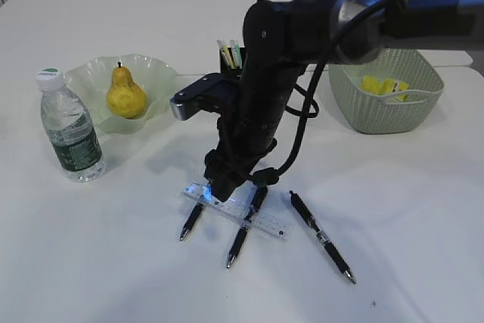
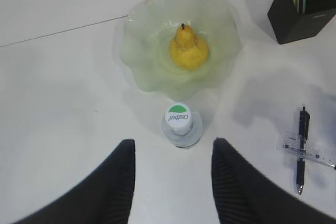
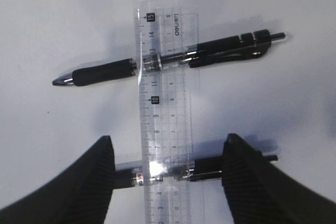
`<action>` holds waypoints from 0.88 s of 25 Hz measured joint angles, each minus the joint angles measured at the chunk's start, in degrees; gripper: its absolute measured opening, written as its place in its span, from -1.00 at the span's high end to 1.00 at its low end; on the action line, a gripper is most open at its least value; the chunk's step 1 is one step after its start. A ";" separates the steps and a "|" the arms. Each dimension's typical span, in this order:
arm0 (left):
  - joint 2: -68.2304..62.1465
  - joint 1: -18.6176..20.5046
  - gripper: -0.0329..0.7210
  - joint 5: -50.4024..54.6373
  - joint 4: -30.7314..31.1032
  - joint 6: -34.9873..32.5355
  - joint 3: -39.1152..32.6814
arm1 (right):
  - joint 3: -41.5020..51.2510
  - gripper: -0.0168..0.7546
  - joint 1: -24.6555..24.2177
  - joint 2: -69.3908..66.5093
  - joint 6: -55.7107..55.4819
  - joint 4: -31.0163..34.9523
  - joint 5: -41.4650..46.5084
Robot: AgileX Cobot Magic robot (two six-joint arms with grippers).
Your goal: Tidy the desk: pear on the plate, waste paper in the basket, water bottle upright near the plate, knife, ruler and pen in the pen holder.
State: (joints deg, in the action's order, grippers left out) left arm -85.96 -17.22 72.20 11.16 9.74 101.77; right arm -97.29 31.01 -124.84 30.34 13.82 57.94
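Observation:
My right gripper (image 3: 168, 153) stands open just above the table. Its fingers straddle the transparent ruler (image 3: 165, 103) without touching it. The ruler (image 1: 242, 213) lies across two black pens (image 3: 168, 62) (image 3: 210, 167); a third pen (image 1: 321, 237) lies to the right. The pear (image 1: 125, 94) sits on the wavy green plate (image 1: 162, 73). The water bottle (image 1: 69, 130) stands upright beside it. Yellow waste paper (image 1: 384, 87) lies in the basket (image 1: 355, 115). My left gripper (image 2: 173, 153) hangs open and empty above the bottle's cap (image 2: 178, 118). No knife is recognisable.
The black pen holder (image 1: 230, 57) stands behind the right arm with pale sticks poking out of it. From the left wrist I also see the pen holder (image 2: 304, 17) at the top right and one pen (image 2: 301, 150) under the ruler's end (image 2: 312, 154).

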 joint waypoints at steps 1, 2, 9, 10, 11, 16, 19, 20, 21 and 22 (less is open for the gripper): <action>0.00 0.00 0.03 0.00 0.10 0.00 0.00 | -0.42 -0.35 0.13 -0.50 0.00 0.00 -0.10; 0.00 0.00 0.03 0.00 0.10 0.00 0.00 | -0.80 -0.35 0.40 -0.90 0.00 0.00 -0.09; 0.00 0.00 0.03 0.00 0.10 0.09 0.00 | -3.14 -0.35 2.54 -3.53 0.10 -0.57 -0.49; 0.00 0.00 0.03 0.00 0.10 0.09 0.00 | -3.14 -0.35 2.54 -3.91 0.10 -1.02 -0.49; 0.00 0.00 0.03 0.00 0.10 0.09 0.00 | -3.27 -0.35 2.64 -4.28 0.10 -1.56 -0.49; 0.00 0.00 0.03 0.00 0.10 0.09 0.00 | -3.61 -0.35 2.64 -5.88 0.20 -3.57 -0.49; 0.00 0.00 0.03 0.00 0.10 0.09 0.00 | -3.61 -0.35 2.64 -6.09 0.20 -3.80 -0.49; 0.00 0.00 0.03 0.00 0.10 0.09 0.00 | -3.73 -0.35 2.64 -6.09 0.20 -3.80 -0.49; 0.00 0.00 0.03 0.00 0.10 0.09 0.00 | -3.73 -0.35 2.64 -6.09 0.20 -3.80 -0.49; 0.00 0.00 0.03 0.00 0.10 0.09 0.00 | -3.73 -0.35 2.64 -6.09 0.20 -3.80 -0.49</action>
State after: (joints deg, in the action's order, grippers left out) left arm -85.96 -17.22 72.20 11.26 9.83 101.77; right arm -101.02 33.64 -130.93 30.54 10.02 57.46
